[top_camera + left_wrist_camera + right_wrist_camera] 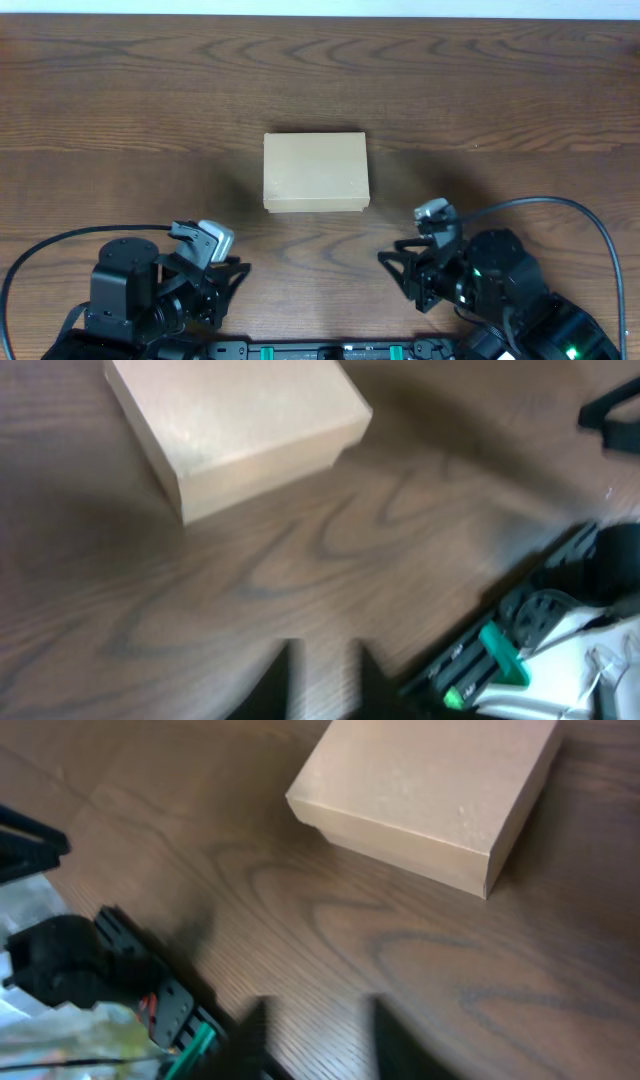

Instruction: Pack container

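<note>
Overhead, the box lies on the table just above the centre of the frame. Its lid is closed and its long sides run left to right. It touches neither arm, and bare wood shows all round it. The left gripper sits in the lower left of the frame and the right gripper in the lower right. Both are below the box and well apart from it, their fingers angled inward toward the middle. A black cable arcs out from the right arm toward the right edge.

In the left wrist view the box fills the upper left of the frame, cut by the top edge and turned corner-on. The two dark fingers show blurred at the bottom edge. They are spread, with wood grain visible between them and nothing held. A green part of the rig shows at lower right.

In the right wrist view the box is at upper right, cut by the top edge. The fingers at the bottom edge are blurred but plainly parted, wider than the left pair, and empty.
</note>
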`<state>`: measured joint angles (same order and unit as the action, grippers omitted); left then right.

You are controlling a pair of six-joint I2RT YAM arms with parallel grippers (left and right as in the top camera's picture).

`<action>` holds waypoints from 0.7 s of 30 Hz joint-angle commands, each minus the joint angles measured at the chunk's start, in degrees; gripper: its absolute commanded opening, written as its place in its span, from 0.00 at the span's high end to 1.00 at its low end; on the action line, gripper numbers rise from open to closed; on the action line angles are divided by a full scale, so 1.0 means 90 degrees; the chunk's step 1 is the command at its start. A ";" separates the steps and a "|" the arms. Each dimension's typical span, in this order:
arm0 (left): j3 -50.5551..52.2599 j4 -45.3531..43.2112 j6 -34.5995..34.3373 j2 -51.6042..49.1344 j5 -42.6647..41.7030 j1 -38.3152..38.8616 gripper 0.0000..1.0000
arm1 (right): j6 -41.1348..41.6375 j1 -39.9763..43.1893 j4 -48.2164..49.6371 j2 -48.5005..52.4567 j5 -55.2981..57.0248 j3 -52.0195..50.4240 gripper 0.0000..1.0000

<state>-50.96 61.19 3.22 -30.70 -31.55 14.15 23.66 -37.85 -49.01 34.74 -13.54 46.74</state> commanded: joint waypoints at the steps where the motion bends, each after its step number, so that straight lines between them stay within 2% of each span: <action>1: 0.0010 -0.0129 -0.0410 0.0039 -0.0104 0.0015 0.05 | 0.0296 -0.0053 -0.0177 -0.0097 0.0124 -0.0075 0.01; 5: 0.0010 0.0007 -0.0406 0.0039 -0.0066 0.0015 0.05 | 0.0296 -0.0049 -0.0488 -0.0039 0.0129 -0.0075 0.00; 21: 0.0010 0.0085 -0.0403 0.0039 -0.0039 0.0015 0.04 | 0.0294 -0.0049 -0.0493 -0.0019 0.0129 -0.0075 0.01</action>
<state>-50.96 61.69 -0.05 -30.61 -31.73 14.15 25.50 -37.85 -53.30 34.48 -13.02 46.52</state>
